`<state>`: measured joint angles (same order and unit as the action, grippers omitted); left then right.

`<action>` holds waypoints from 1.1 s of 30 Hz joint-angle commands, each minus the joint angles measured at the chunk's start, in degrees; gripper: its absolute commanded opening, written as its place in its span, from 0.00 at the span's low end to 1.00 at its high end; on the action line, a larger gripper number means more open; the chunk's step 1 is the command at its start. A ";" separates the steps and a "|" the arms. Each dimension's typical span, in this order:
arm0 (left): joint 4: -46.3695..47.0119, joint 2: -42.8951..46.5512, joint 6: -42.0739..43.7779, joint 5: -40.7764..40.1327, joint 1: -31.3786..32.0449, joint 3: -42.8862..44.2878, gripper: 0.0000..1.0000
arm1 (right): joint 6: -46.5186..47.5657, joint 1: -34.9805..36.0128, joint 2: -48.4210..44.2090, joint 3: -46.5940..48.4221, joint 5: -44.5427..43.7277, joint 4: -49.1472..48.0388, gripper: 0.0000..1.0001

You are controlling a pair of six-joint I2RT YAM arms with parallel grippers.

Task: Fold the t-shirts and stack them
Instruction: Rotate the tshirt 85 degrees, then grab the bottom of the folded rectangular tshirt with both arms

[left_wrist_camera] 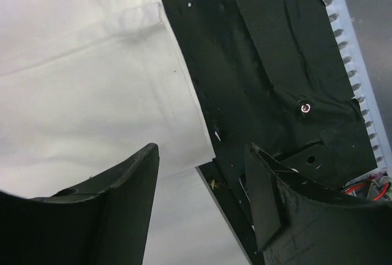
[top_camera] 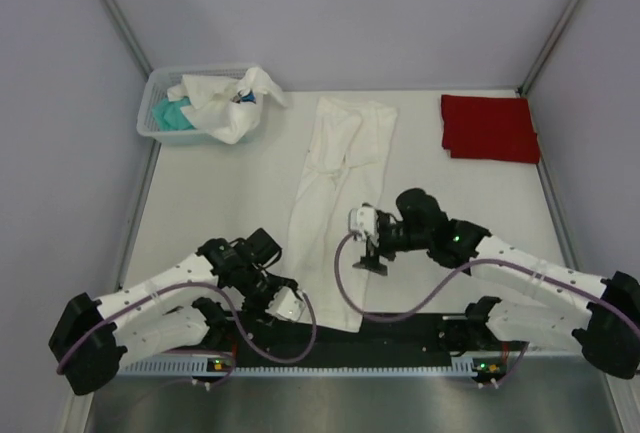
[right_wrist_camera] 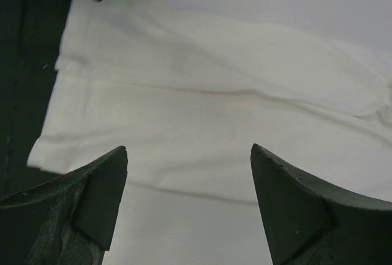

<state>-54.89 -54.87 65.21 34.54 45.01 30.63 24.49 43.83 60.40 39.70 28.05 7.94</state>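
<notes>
A white t-shirt (top_camera: 335, 193) lies folded into a long narrow strip down the middle of the table. A folded red t-shirt (top_camera: 489, 127) lies at the back right. My left gripper (top_camera: 283, 300) is open and empty beside the strip's near left corner; in the left wrist view the cloth's corner (left_wrist_camera: 184, 136) lies just ahead of the open gripper (left_wrist_camera: 202, 158). My right gripper (top_camera: 369, 258) is open and empty over the strip's right edge; in the right wrist view the white cloth (right_wrist_camera: 202, 106) lies just beyond the open gripper (right_wrist_camera: 188, 152).
A small white plastic basket (top_camera: 160, 123) at the back left holds crumpled white (top_camera: 225, 103) and teal (top_camera: 172, 115) tees. A black strip (top_camera: 400, 328) and cable rail run along the table's near edge. Grey walls enclose the table.
</notes>
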 commanded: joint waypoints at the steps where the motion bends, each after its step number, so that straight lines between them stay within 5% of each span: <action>1: 2.77 0.91 2.29 -1.93 4.72 -1.54 0.63 | 19.54 13.44 -1.52 -2.17 -4.40 17.62 0.78; 13: 5.32 -7.53 -0.17 -11.25 9.56 -0.48 0.58 | 23.94 30.87 9.46 -6.48 -10.30 9.30 0.63; 18: 6.64 -7.71 -2.54 -11.78 10.18 -0.40 0.43 | 21.92 31.22 14.56 -5.95 -6.52 5.60 0.62; 21: 6.90 -7.71 -3.42 -11.78 10.27 -0.05 0.30 | 21.83 31.58 17.11 -5.69 -5.73 4.89 0.50; 27: 7.34 -7.62 -5.96 -11.78 10.27 2.14 0.00 | 18.32 31.66 17.56 -3.93 -5.54 5.24 0.01; 33: 9.19 -6.56 -12.73 -14.60 8.52 8.21 0.00 | 6.03 23.07 14.05 -1.65 -5.90 4.45 0.00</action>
<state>-48.16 -62.39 57.04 20.71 54.76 33.76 39.88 72.69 77.38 34.24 21.47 14.35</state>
